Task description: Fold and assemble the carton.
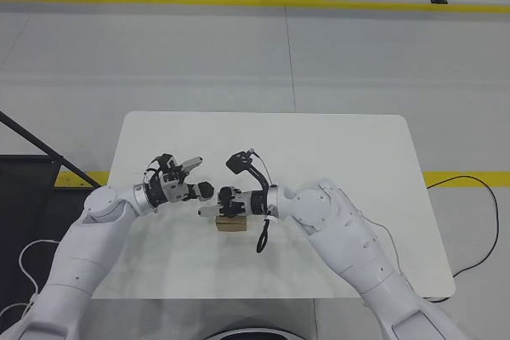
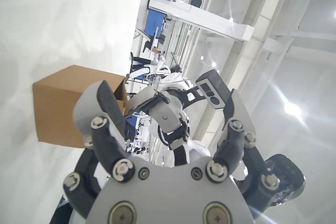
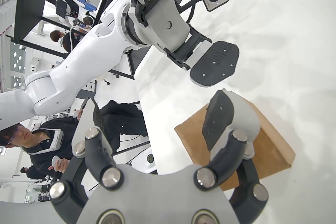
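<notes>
**Crowded middle, open margins**

Open surface stretches across the far half and the right side of the white rounded tabletop (image 1: 348, 161), giving free passage there. Near the middle stands a small brown cardboard carton (image 1: 230, 224). The right gripper (image 1: 221, 204) hangs close over it with jaws spread, blocking the way down. The left gripper (image 1: 195, 177), jaws also spread, sits just left of the carton and leaves only a narrow gap. A black cable loop (image 1: 261, 236) hangs just right of the carton.

A white table (image 1: 348, 161) with rounded corners sits in the middle of the top view. A small brown carton (image 1: 230, 224) rests on it, left of centre toward the lower edge.
</notes>
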Controlling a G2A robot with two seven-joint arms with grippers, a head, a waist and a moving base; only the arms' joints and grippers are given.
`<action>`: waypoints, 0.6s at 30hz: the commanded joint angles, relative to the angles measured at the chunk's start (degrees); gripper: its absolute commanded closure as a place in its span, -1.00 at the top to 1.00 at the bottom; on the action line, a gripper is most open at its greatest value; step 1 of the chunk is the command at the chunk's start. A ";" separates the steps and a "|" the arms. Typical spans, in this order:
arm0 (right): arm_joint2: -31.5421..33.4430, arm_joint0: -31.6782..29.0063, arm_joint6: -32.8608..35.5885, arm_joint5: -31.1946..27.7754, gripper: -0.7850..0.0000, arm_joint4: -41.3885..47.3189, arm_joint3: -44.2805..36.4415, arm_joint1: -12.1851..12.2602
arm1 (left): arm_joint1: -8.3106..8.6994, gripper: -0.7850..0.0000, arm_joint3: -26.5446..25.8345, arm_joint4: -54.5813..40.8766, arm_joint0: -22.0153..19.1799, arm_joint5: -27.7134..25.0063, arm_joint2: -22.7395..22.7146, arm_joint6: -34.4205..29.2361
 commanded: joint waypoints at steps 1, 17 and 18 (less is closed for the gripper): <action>-0.06 0.09 0.08 -0.10 1.00 0.17 0.11 -0.02 | -0.15 1.00 -0.12 0.17 -0.05 0.04 0.38 0.74; -0.64 0.74 0.13 -0.39 1.00 0.45 0.73 -0.18 | -0.67 1.00 -0.23 2.17 -0.41 -0.42 1.47 2.09; -0.68 0.80 0.16 -0.37 1.00 0.51 0.78 -0.20 | -0.68 1.00 -0.24 2.29 -0.45 -0.42 1.50 1.89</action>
